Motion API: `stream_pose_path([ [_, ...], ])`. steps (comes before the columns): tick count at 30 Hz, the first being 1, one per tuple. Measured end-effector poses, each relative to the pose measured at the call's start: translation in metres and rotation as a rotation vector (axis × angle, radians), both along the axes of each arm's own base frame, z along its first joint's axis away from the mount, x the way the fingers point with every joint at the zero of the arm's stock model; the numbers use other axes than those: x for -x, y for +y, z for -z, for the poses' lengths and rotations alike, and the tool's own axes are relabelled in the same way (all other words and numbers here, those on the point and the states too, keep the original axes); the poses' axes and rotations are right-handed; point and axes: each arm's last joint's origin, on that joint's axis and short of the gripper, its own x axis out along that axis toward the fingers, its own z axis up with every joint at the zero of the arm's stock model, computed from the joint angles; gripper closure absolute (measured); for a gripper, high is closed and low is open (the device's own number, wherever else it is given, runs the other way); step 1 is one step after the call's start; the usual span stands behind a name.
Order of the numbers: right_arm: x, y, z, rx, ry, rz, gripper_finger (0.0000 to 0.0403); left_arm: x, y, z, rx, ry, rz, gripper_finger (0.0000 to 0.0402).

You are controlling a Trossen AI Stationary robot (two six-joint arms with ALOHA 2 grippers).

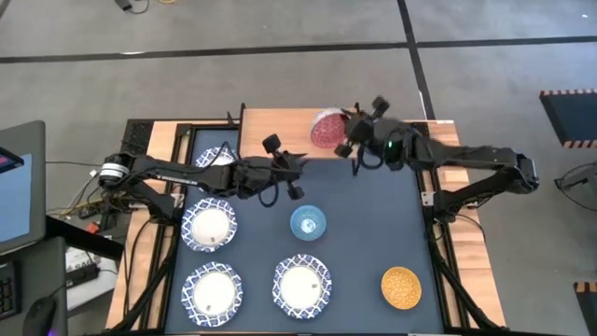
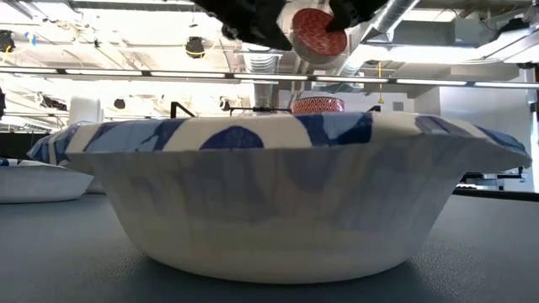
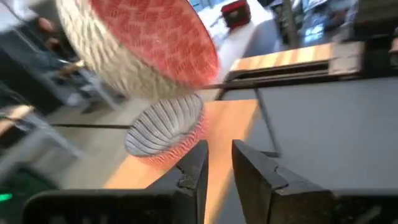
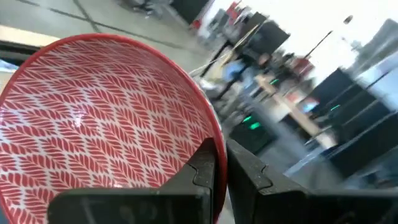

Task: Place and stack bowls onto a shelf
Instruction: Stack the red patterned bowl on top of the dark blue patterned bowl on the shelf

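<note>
a: on our left, the left gripper (image 1: 291,175) hangs empty, fingers slightly parted, near the low light-wood shelf (image 1: 280,123) with thin black legs, seemingly waiting.

b: on our right, the right gripper (image 1: 347,131) pinches the rim of the small red herringbone-patterned bowl (image 1: 327,128), tilted over the shelf, likely so it settles onto another red bowl there.

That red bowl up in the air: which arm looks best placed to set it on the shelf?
The right. Its end effector is clamped on the rim of the red bowl, over the shelf, where another red bowl sits. The left end effector hangs nearby, holding nothing.
</note>
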Motion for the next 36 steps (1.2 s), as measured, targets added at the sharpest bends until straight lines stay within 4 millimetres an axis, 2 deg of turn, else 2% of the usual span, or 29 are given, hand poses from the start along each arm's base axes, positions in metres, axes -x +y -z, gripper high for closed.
stream_pose_path([
  [4,0.008,-0.025,-0.008,-0.206,-0.049,-0.08,0.0355,0.031,0.01,-0.007,0.058,-0.124,0.017,0.0324],
  [8,0.015,-0.049,-0.016,-0.313,-0.131,-0.093,0.0355,0.057,0.012,0.003,0.091,-0.122,0.012,0.0312],
  [10,0.023,-0.063,-0.016,-0.354,-0.131,-0.057,0.0355,0.068,0.011,0.002,0.102,-0.158,0.014,0.0304],
  [13,0.021,-0.081,-0.02,-0.41,-0.159,-0.016,0.0355,0.079,0.01,0.011,0.109,-0.171,0.011,0.0291],
  [16,0.026,-0.103,-0.021,-0.494,-0.095,0.068,0.0356,0.084,0.01,0.022,0.116,-0.163,0.01,0.028],
  [24,0.009,-0.159,-0.012,-0.702,0.063,0.144,0.0356,0.087,0.013,0.03,0.136,-0.162,-0.005,0.0273],
  [30,-0.007,-0.18,0.005,-0.855,0.132,0.078,0.0356,0.086,0.012,0.034,0.153,-0.132,0.034,0.0273],
  [36,-0.015,-0.185,0.021,-0.936,0.209,0.053,0.0356,0.087,0.011,0.041,0.198,-0.083,0.046,0.0273],
])
